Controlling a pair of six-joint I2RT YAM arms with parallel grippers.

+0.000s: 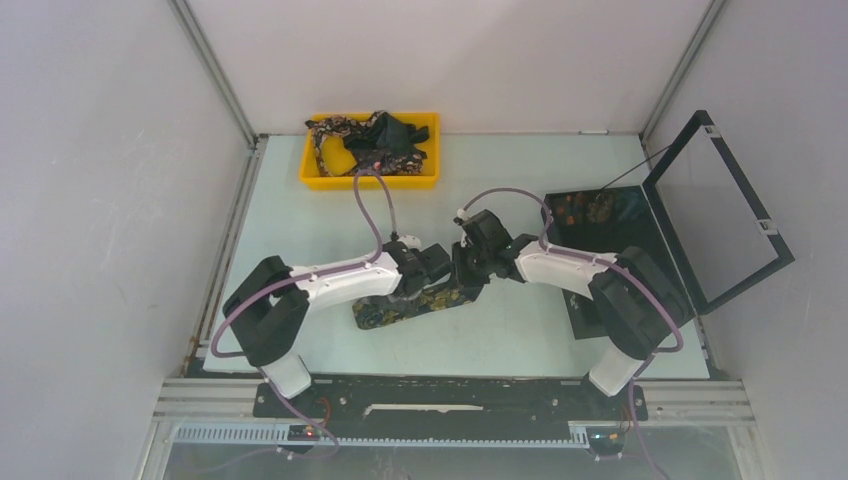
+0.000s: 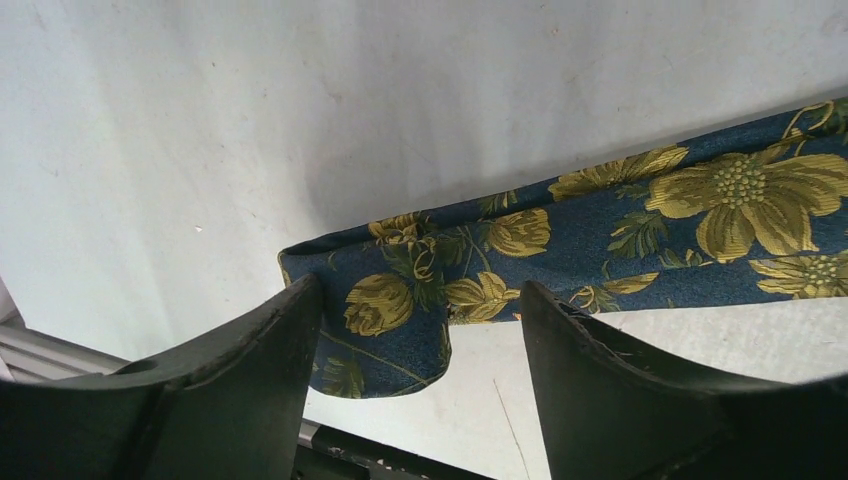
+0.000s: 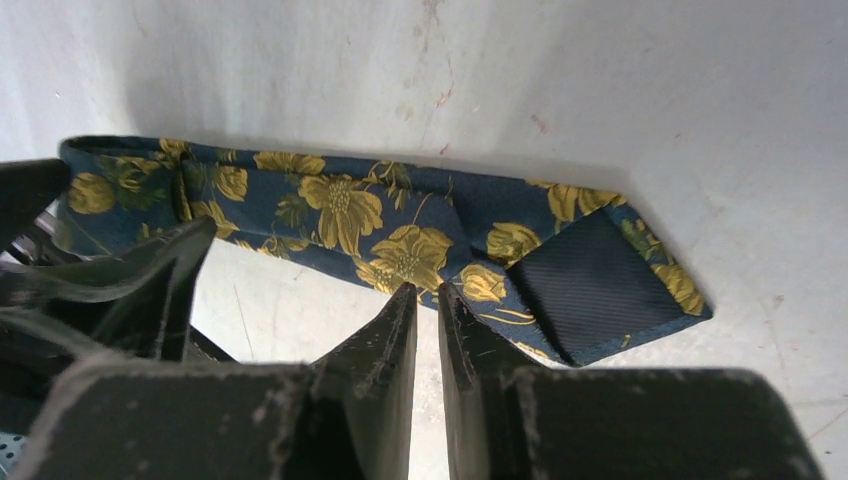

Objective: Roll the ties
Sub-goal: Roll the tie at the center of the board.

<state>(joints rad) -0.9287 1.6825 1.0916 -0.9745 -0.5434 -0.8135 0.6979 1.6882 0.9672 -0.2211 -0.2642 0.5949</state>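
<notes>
Tie [image 1: 390, 310] in play lies flat on the worktop [image 1: 330, 230], centre, just ahead of both arms, running diagonally, not rolled at all yet. Wrist views show blue fabric with big gold flowers. It looks doubled over: one end is a blunt fold, the other shows the plain dark lining [image 3: 590, 285] at the tip. No coil anywhere along it

Left gripper [image 2: 420, 295]: jaws wide apart, straddling the folded end, fabric loose between them, no contact that I can see

Right gripper [image 3: 427, 295]: jaws nearly together with a thin slit between, tips right at the tie's near edge, close to the lining end. Can't tell if they pinch fabric or just sit against it

Rest of the stock: a tangled heap of ties [image 1: 385, 140] in the yellow tray [image 1: 368, 181] at the far edge, none rolled as far as I can see. On the right the black hinged box [image 1: 625, 215], lid open, with a small patterned item [image 1: 585, 207] inside. Could be finished rolls, too small to say

My read: early. At best a little is done in the box. This one is only laid out and folded, so all of its rolling is left, then the tray pile. Next move needs one end pinned and turned over itself; fabric like this will likely spring open if released too soon
</notes>
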